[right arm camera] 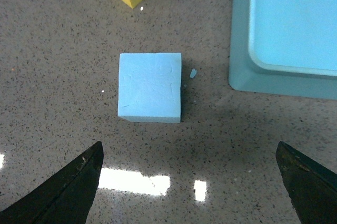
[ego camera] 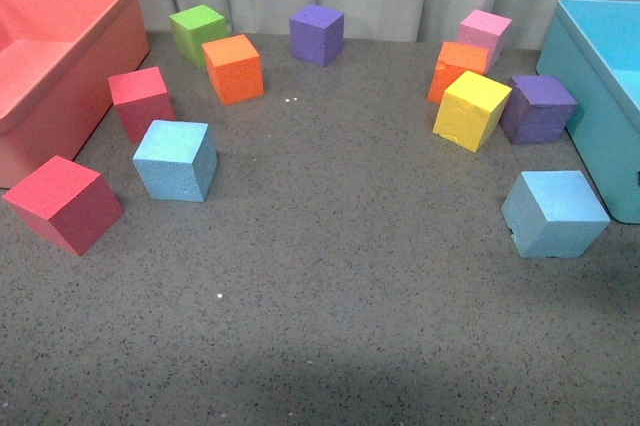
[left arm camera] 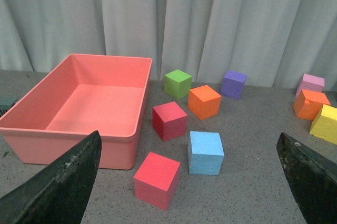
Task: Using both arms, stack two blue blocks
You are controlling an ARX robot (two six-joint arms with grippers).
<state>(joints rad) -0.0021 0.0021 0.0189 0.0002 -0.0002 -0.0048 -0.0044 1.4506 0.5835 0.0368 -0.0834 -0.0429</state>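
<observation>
Left blue block [ego camera: 176,159] and right blue block [ego camera: 555,213] lie ungrasped; our left gripper [left arm camera: 188,140] and right gripper [right arm camera: 189,148] gape wide, so we should descend next.

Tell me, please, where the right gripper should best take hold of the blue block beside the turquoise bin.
Probably from straight above, closing on two opposite side faces of the blue block: it sits flat, its sides clear of the turquoise bin, and the right gripper hangs open above.
</observation>
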